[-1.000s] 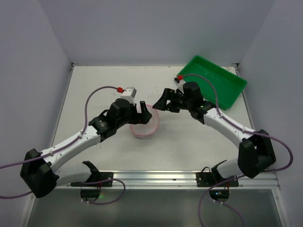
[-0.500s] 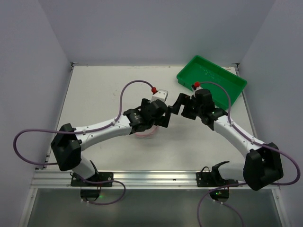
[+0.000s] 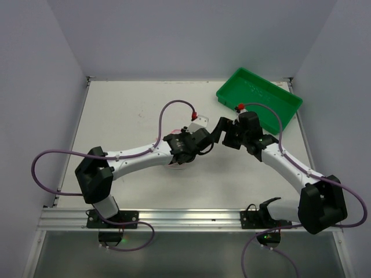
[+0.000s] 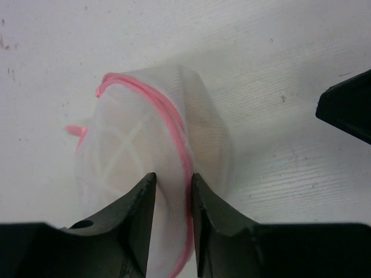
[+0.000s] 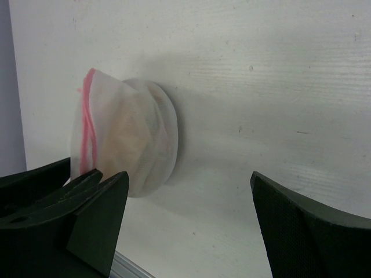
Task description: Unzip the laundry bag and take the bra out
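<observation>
Position: the laundry bag [image 4: 152,145] sits near the middle of the table [image 3: 127,116], stood up on its edge, not lying flat, and well apart from the green tray [image 3: 261,95] at the far right corner. From overhead it is almost wholly covered by the left arm. The left gripper [image 4: 173,200] is drawn in narrow, closing on the edge of the white mesh, with the pink zip trim [image 4: 174,127] running down between its fingers. The right gripper [image 5: 185,214] stands wide, holds nothing and is level with the bag just beside it, clear of the mesh. Progress: the bag is not yet secured by either arm, and nothing can be credited yet. The trim reads as one unbroken pink line round the rim with no gap in it, so the zip is judged closed. A pale padded form shows through the mesh, presumably the bra, fully inside. A small pink tab [image 4: 75,130] projects at the bag's far side; it may be the zip pull, though the view is too soft to confirm. Outstanding: take the pull, run the zip open, draw the garment out.
</observation>
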You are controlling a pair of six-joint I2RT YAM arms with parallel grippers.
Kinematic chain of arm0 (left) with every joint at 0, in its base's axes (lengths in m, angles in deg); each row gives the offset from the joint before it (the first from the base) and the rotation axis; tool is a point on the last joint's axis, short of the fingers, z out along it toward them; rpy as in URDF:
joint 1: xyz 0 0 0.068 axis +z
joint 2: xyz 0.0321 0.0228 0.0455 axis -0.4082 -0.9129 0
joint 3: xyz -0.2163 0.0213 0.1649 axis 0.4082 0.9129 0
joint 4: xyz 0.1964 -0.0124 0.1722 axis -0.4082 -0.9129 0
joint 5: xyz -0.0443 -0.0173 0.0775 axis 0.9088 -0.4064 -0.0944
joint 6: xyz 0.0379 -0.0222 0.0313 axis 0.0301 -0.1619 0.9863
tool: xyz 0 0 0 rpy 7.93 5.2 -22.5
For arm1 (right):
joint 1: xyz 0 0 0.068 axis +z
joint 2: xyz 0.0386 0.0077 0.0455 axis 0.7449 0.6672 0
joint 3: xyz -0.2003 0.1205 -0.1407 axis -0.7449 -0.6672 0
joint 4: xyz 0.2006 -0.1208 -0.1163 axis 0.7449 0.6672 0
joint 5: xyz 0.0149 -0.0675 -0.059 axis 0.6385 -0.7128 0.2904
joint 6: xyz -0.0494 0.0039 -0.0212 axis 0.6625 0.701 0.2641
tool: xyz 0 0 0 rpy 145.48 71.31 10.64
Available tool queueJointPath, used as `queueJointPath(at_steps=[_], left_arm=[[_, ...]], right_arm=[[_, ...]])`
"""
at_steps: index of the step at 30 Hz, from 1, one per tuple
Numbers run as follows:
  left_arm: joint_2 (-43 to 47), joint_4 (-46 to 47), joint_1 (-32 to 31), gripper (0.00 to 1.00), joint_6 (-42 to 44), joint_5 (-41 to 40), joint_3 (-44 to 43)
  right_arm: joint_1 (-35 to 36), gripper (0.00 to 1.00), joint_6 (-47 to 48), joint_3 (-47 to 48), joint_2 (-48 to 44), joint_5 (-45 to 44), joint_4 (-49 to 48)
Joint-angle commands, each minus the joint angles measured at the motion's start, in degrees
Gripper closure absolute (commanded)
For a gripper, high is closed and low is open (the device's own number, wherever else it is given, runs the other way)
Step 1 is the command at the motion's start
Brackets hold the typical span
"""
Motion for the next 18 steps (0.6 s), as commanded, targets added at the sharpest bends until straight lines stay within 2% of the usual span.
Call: queueJointPath(at_steps=[1,3,6,14,18], left_arm=[[2.6,-0.8,-0.2,0.68,-0.5,-3.8,-2.5],[3.4,-0.8,-0.2,0.8,-0.1,-3.7,-2.8],[5.0,-0.9,-0.2,0.87,0.0,-3.1,-3.7],[8.6,0.2,0.2,0.89,0.8,-0.3,-5.4],[10.6,0.0,2.4,0.9,0.5,1.1,-6.3]], right_arm=[[-0.3,0.13,0.4,-0.6,-1.9,1.6,-2.5],[-0.3,0.13,0.9,-0.6,-2.0,2.7,-3.0],[-0.4,0.13,2.2,-0.6,-2.5,4.4,-3.9],[0.4,0.14,2.5,-1.2,-3.9,9.9,-8.0],[3.0,0.14,1.5,-0.6,-3.2,10.6,-9.5]])
